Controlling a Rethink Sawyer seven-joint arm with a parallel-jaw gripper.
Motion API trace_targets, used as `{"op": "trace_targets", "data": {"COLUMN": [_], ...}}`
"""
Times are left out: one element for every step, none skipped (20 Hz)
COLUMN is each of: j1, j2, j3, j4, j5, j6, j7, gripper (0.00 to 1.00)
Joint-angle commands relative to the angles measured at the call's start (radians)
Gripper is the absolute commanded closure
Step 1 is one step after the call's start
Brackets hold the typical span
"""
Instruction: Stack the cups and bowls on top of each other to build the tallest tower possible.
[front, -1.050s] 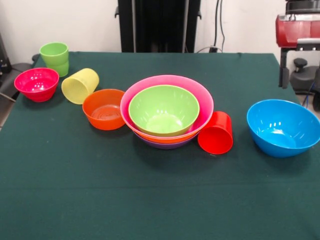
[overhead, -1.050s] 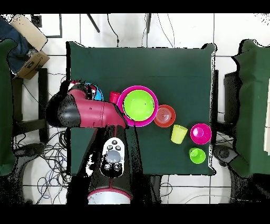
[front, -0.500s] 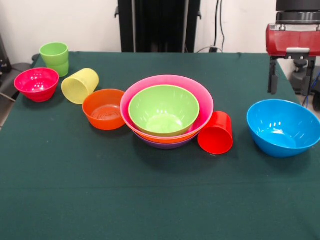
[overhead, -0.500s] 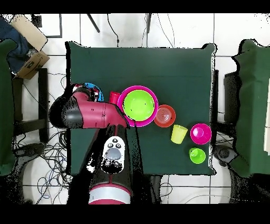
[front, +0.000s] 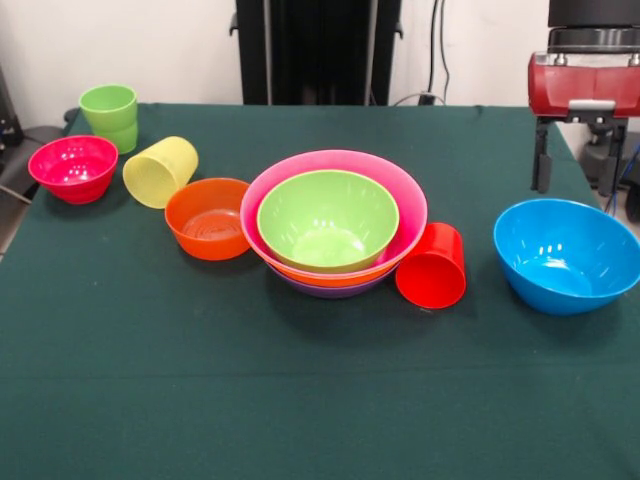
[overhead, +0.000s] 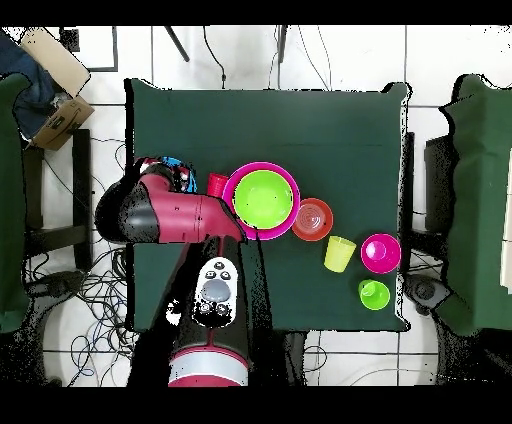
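Note:
The tower (front: 335, 215) is a nest of big bowls at mid-table, with purple, orange and pink rims and a lime-green bowl innermost. A red cup (front: 432, 265) lies on its side against the tower's right. The blue bowl (front: 565, 255) stands alone at the right. My gripper (front: 577, 158) hangs open and empty above and just behind it. To the left are a small red-orange bowl (front: 208, 217), a tipped pale yellow cup (front: 160, 171), a magenta bowl (front: 73, 167) and an upright green cup (front: 109, 115). In the overhead view the arm (overhead: 165, 212) hides most of the blue bowl (overhead: 175, 165).
A dark green cloth covers the table (front: 320, 400), whose right edge runs close to the blue bowl. In the overhead view a cardboard box (overhead: 55, 60) sits off the table's corner, and cables lie on the floor around the base.
In the front view the gripper has moved left from beyond the table's right edge to a spot above and behind the blue bowl. The cups and bowls have not moved.

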Motion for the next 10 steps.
{"op": "trace_targets", "data": {"j1": [0.005,0.003,0.0,-0.001,-0.004,-0.007,-0.011,-0.015,-0.018,-0.022], "j2": [0.045,0.046,0.045,0.045,0.044,0.043,0.041,0.041,0.041,0.042], "j3": [0.032,0.035,0.036,0.037,0.039,0.041,0.044,0.047,0.049,0.052], "j4": [0.05,0.051,0.051,0.05,0.05,0.051,0.054,0.056,0.058,0.06], "j5": [-0.056,-0.056,-0.057,-0.059,-0.061,-0.061,-0.06,-0.059,-0.06,-0.059], "j6": [-0.001,-0.003,-0.003,0.001,0.003,0.004,0.002,0.001,-0.003,-0.008], "j7": [0.103,0.104,0.102,0.097,0.094,0.093,0.095,0.096,0.096,0.099], "gripper": [0.0,0.0,0.0,0.0,0.0,0.0,0.0,0.0,0.0,0.0]}}
